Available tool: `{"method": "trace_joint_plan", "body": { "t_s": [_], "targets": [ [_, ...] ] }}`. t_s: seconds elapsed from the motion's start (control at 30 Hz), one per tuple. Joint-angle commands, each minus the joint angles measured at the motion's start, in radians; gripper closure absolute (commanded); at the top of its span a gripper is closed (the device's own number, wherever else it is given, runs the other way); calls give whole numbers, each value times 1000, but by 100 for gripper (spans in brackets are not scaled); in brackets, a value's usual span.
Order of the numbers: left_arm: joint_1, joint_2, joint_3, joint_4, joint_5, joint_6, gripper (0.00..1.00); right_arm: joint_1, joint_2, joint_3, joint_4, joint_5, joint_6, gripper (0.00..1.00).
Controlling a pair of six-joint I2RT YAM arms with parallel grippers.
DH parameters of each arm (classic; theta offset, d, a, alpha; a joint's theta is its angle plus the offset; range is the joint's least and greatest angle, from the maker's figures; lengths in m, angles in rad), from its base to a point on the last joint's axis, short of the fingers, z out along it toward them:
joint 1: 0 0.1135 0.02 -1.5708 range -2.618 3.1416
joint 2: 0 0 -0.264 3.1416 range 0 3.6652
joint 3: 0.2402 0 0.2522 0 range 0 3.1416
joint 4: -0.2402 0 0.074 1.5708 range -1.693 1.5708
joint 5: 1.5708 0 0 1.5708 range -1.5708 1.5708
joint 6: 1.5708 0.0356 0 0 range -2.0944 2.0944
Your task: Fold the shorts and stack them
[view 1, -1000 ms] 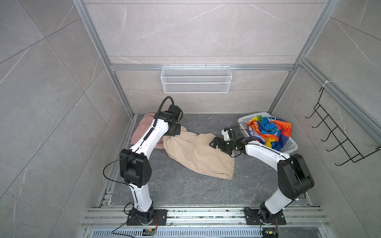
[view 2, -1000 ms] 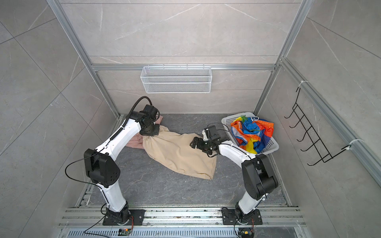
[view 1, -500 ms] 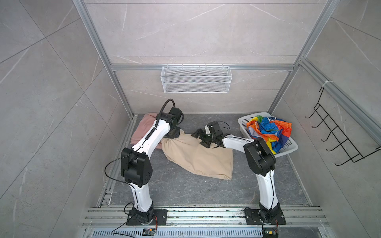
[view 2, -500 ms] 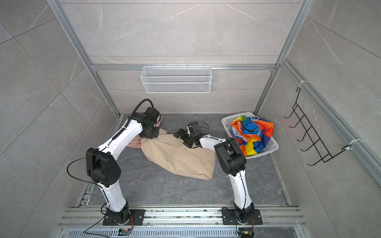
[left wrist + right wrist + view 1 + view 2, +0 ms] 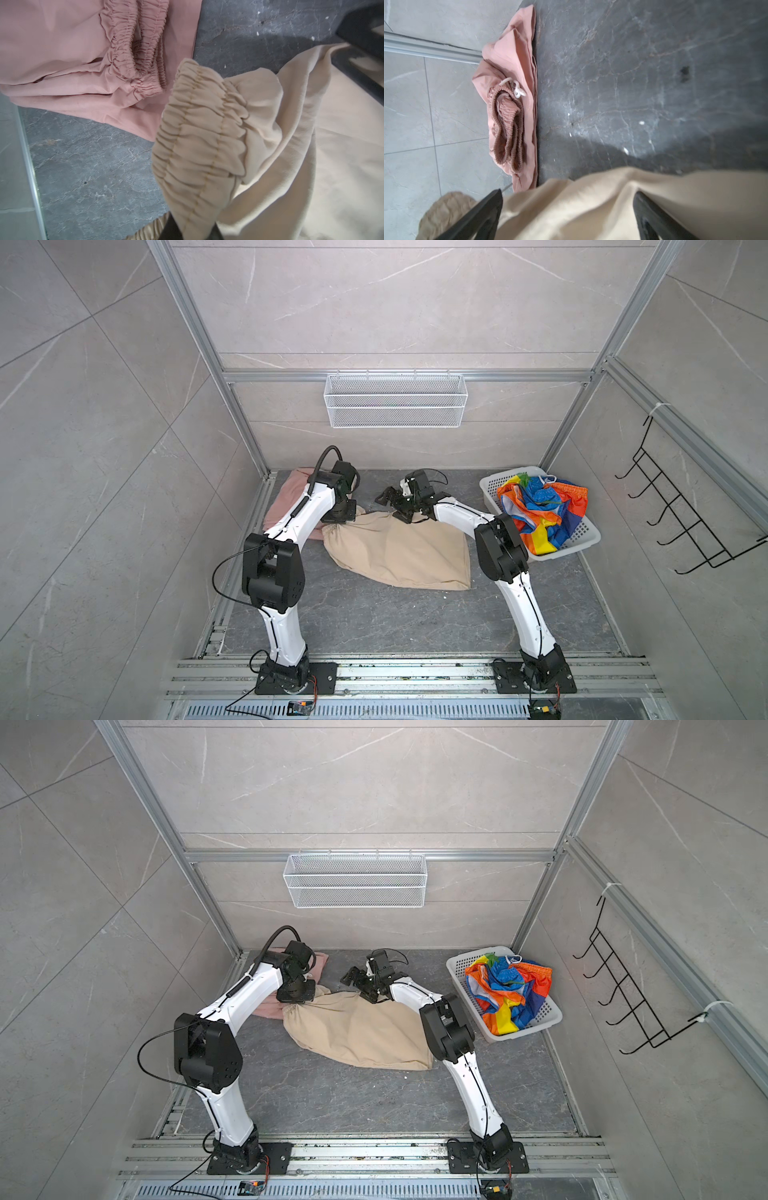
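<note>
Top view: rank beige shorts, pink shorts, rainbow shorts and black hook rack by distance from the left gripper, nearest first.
From the left gripper:
1. beige shorts: in its grip, at the waistband.
2. pink shorts: just beside it, toward the left wall.
3. rainbow shorts: in the white basket, far right.
4. black hook rack: on the right wall.

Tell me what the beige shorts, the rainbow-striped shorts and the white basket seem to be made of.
The beige shorts look like soft matte cloth, perhaps cotton: gathered waistband, limp folds.
The rainbow-striped shorts look like thin synthetic, perhaps polyester: crisp crumples with a slight sheen.
The white basket seems rigid moulded plastic: smooth walls with regular holes.
</note>
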Motion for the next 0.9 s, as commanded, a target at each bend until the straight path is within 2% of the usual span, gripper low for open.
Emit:
{"method": "trace_joint_plan", "body": {
  "t_s": [0.0, 0.2, 0.37, 0.6, 0.87],
  "targets": [
    [-6, -12, 7, 16, 51, -15, 100, 8, -207, -116, -57, 18, -53, 1],
    [-2, -10, 7, 29, 90, -23, 100, 95, -504, -562, 117, 86, 48, 1],
    [4, -7, 2, 40, 104, -27, 100, 215, -608, -789, 242, 162, 138, 1],
    [7, -12, -3, 45, 115, -29, 100, 348, -538, -858, 309, 193, 190, 1],
    [16, -12, -19, 63, 124, -19, 100, 356, -463, -915, 398, 174, 211, 1]
  ]
}}
